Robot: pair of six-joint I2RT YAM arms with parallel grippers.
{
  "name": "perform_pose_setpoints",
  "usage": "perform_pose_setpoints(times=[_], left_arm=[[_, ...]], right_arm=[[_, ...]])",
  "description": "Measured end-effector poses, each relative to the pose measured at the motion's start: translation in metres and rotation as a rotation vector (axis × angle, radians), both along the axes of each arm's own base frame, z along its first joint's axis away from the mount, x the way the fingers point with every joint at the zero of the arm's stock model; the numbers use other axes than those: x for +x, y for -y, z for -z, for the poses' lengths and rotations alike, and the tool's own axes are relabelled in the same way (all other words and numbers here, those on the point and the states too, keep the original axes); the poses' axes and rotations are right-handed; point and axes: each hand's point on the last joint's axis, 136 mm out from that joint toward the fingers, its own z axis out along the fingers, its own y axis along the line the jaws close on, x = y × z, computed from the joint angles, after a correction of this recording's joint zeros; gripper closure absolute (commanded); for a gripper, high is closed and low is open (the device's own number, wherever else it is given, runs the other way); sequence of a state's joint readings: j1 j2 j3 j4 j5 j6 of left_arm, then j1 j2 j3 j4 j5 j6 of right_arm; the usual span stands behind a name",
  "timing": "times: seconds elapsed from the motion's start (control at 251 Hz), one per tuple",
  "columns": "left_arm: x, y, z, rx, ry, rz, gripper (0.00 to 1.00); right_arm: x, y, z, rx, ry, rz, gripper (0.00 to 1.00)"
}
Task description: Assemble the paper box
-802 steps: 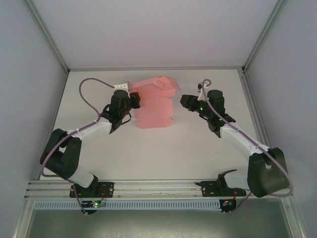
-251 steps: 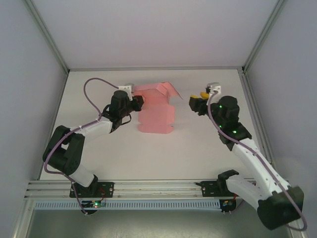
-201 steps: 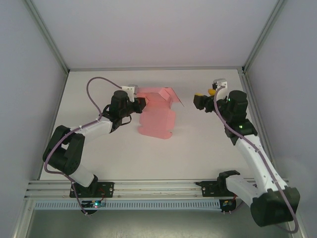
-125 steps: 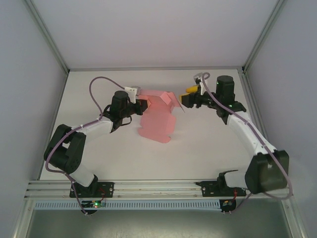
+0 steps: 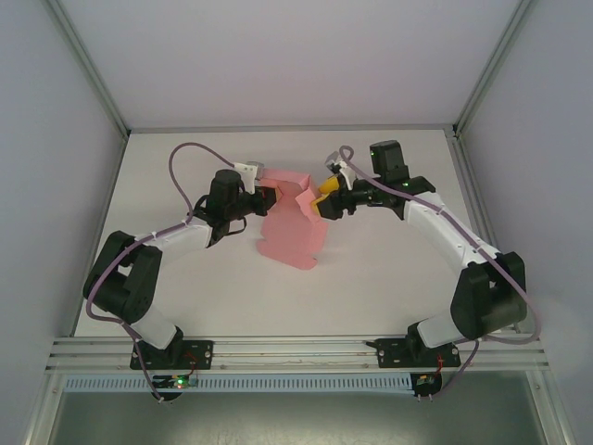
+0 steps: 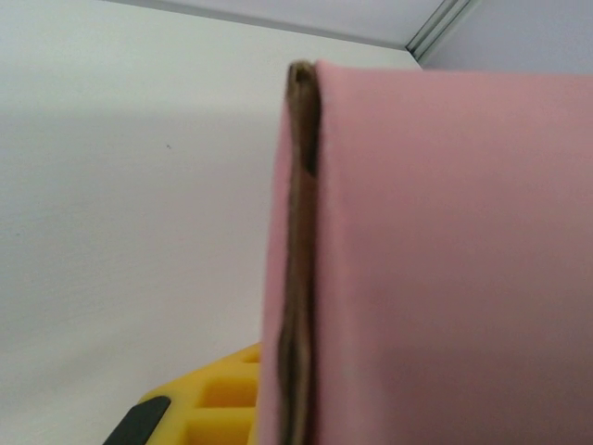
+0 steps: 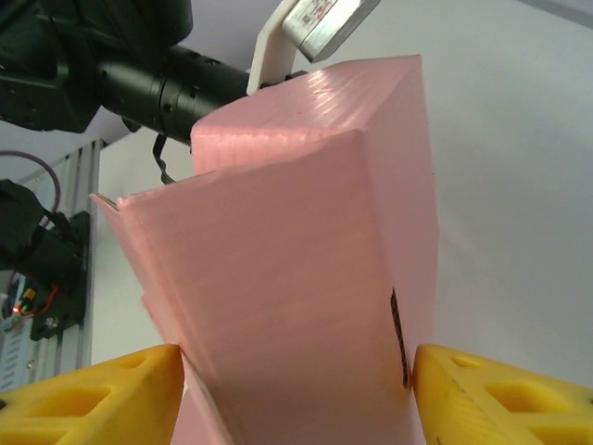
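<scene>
The pink paper box lies partly folded on the white table, its far part raised. My left gripper is shut on the box's left edge. In the left wrist view the card stands edge-on above one yellow finger. My right gripper is open and astride the raised folded part from the right. In the right wrist view the folded card fills the gap, and each yellow finger lies close against one side of it.
The white table is fenced by aluminium posts and grey walls, with a rail along the near edge by the arm bases. The left arm's wrist and camera sit just left of the box, across it from my right gripper.
My right arm swung left from the right side of the table, and its gripper came round the raised part of the box. The sheet turned slightly. The left grip stayed as it was.
</scene>
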State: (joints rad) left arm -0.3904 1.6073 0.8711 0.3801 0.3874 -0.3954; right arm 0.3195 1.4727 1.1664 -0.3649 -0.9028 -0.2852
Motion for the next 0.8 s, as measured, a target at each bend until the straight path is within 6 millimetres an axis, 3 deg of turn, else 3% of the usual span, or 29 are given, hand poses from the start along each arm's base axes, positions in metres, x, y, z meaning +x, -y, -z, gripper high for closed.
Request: perform_pose_setpoints(times=[0.247, 0.391, 0.678, 0.802], left_arm=[[-0.001, -0.002, 0.005, 0.010, -0.018, -0.006, 1.00], [0.000, -0.004, 0.008, 0.020, -0.028, -0.022, 1.00], [0.011, -0.009, 0.001, 0.064, -0.018, -0.105, 1.00], [0.016, -0.011, -0.002, 0.078, -0.020, -0.153, 1.00]], right_arm=[[0.005, -0.019, 0.014, -0.149, 0.082, 0.062, 0.36], [0.014, -0.023, 0.020, -0.230, 0.132, 0.142, 0.49], [0.044, -0.024, 0.015, -0.350, 0.257, 0.431, 0.59], [0.048, -0.021, 0.014, -0.426, 0.323, 0.550, 0.67]])
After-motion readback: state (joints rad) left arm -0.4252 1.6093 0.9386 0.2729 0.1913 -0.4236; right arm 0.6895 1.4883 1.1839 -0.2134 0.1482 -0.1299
